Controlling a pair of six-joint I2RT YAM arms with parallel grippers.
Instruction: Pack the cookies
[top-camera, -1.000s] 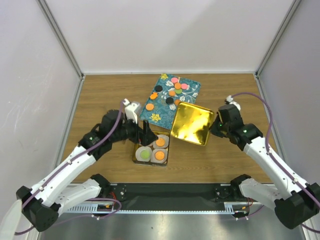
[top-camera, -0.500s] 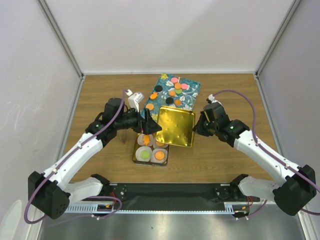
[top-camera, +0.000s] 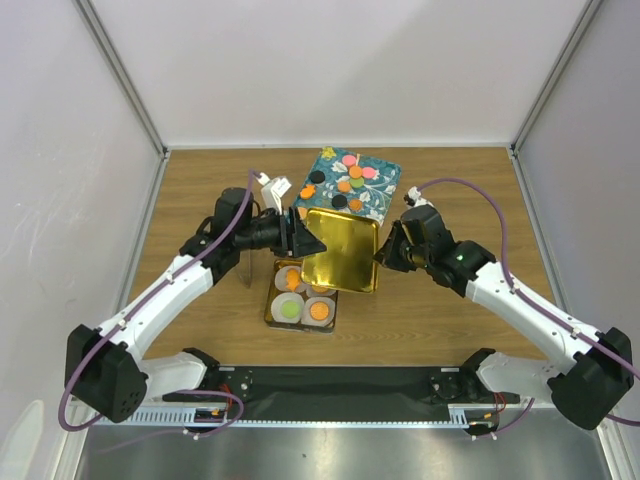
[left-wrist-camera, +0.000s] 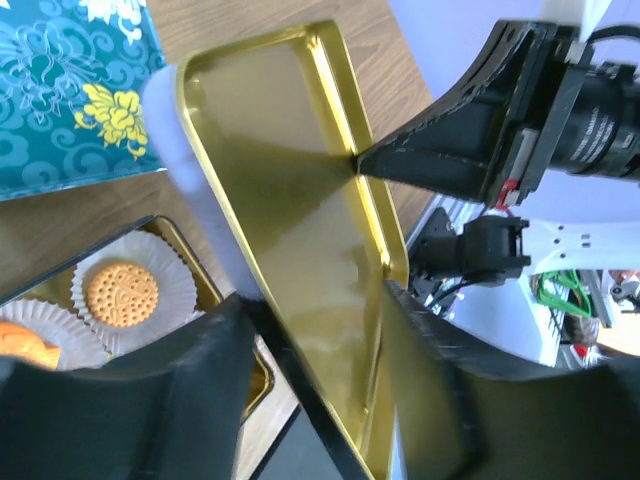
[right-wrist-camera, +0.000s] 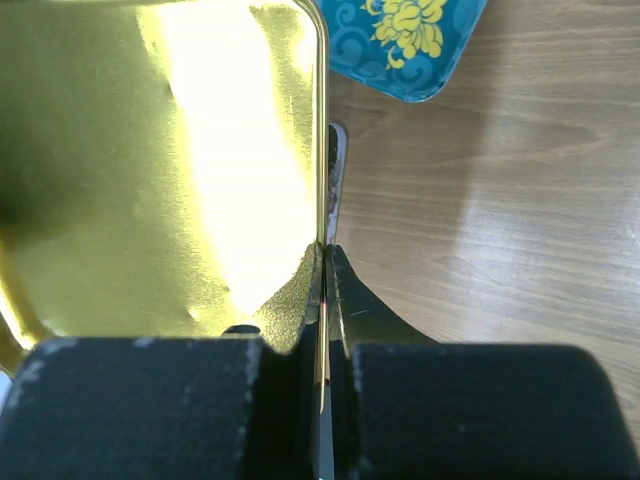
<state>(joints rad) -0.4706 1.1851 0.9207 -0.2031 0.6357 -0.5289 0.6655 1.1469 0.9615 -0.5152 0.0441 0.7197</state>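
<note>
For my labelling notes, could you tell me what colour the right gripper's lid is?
The lid is shiny gold, best seen from the right wrist.

The right gripper has carried the lid leftward, partly over the tin. The left gripper has risen to straddle the lid's left edge.

Both arms are reaching inward over mid-table, wrists facing each other. The left gripper is closing its fingers, and the right gripper is pinching tightly closed.
</note>
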